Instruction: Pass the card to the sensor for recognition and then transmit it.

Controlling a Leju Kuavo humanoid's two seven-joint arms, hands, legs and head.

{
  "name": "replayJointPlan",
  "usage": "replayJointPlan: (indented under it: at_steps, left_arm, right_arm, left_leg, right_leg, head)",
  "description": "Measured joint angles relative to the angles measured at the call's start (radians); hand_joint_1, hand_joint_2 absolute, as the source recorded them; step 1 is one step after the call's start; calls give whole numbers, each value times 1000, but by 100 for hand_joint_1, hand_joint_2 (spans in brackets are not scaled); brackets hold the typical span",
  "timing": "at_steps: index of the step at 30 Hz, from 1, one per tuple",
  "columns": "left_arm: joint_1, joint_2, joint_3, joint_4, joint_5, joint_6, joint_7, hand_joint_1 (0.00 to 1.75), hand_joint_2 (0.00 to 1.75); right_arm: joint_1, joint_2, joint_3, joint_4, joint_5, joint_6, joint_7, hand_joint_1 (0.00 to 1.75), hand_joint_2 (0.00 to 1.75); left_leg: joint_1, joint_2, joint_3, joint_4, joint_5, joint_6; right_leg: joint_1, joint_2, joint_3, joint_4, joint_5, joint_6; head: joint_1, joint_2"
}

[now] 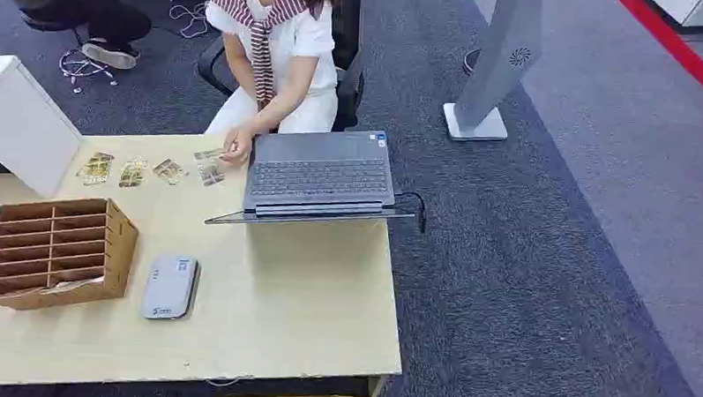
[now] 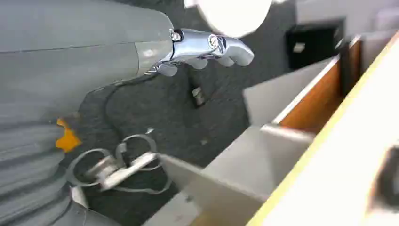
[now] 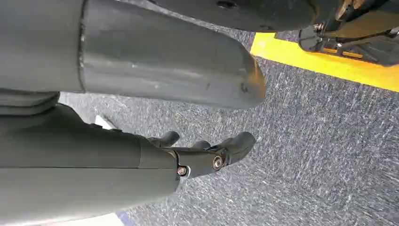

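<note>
You have the cards [image 1: 146, 170] lying in a loose row along the table's far edge, towards its far left corner: small pale rectangles with green-and-tan printing, flat on the wood, with small gaps between most of them. A seated person's hand [image 1: 236, 147] rests on the end of the row nearest the laptop [image 1: 320, 175], touching one card there. The sensor [image 1: 169, 287], a flat grey pad with rounded corners, lies near the middle of the table [image 1: 309, 312], closer to the near edge, just beside the wooden slotted rack [image 1: 62, 251] that stands at the left edge. Between the sensor and the card row you have bare wood, and the near right corner in front of the laptop is open too. The laptop sits at the far right corner, opened with its screen standing up, its edge pointing towards you, and its cable [image 1: 416, 207] hangs off the right edge. A white box [image 1: 20, 121] stands at the far left corner, close to the first card. Your left robot hand [image 2: 207, 49] hangs low beside the table edge over dark carpet, fingers extended and holding nothing. Your right robot hand [image 3: 207, 153] hangs over the carpet as well, dark fingers loosely bent and apart, released, holding nothing.
</note>
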Motion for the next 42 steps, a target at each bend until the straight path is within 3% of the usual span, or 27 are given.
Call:
replayJointPlan:
  at_steps: [8,13,17,27,42]
  left_arm:
    - [-80,18,214,-103,-90,-169,-9,0,175]
    - [-95,36,254,-183,-131,-229,-12,0,175]
    - [-89,59,242,-295,-181,-244,-15,0,175]
    - [-46,82,28,-473,-295,-58,16,0,175]
    - [-108,210,-325,-501,-582,216,169,0,175]
  right_arm:
    - [2,0,-11,3,41,4,-15,0,0]
    - [3,0,-11,4,53,9,-22,0,0]
    - [2,0,-11,5,71,15,-29,0,0]
    - [-5,-1,-11,6,97,22,-21,0,0]
    - [-21,-4,-11,6,143,46,-14,0,0]
  left_leg:
    - [0,0,0,0,0,0]
    - [0,0,1,0,0,0]
    - [0,0,1,0,0,0]
    - [-1,0,3,0,0,0]
    - [-1,2,3,1,1,0]
  right_leg:
    - [0,0,0,0,0,0]
    - [0,0,1,0,0,0]
    - [0,0,1,0,0,0]
    - [0,0,2,0,0,0]
    - [0,2,2,0,1,-1]
  head:
    - [0,0]
    - [0,0]
    - [-1,0]
    - [-1,0]
    - [-1,0]
